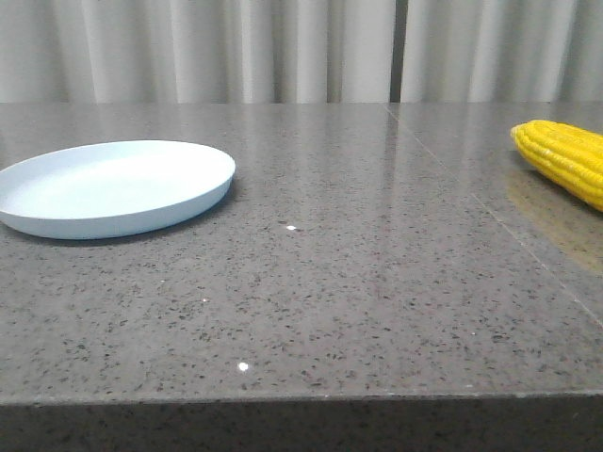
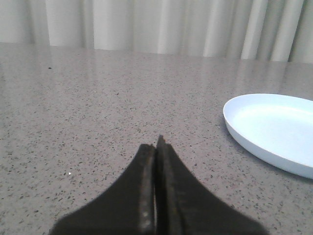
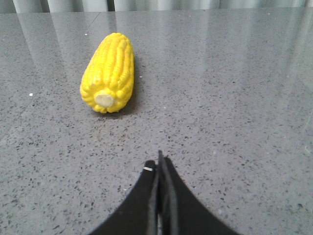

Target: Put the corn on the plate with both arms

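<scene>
The corn (image 1: 565, 160) is a bright yellow cob lying on the table at the far right, partly cut off by the frame edge. In the right wrist view the corn (image 3: 109, 72) lies ahead of my right gripper (image 3: 160, 159), its pale stub end towards the fingers, with bare table between. The right gripper is shut and empty. The plate (image 1: 57, 226) is pale blue-white and empty, at the left of the table. In the left wrist view the plate (image 2: 234, 125) lies off to one side of my left gripper (image 2: 156, 143), which is shut and empty. Neither gripper shows in the front view.
The table (image 1: 330, 282) is speckled grey stone with a seam running down its right part. Its front edge (image 1: 301, 400) is near the camera. Pale curtains (image 1: 283, 47) hang behind the table's far edge.
</scene>
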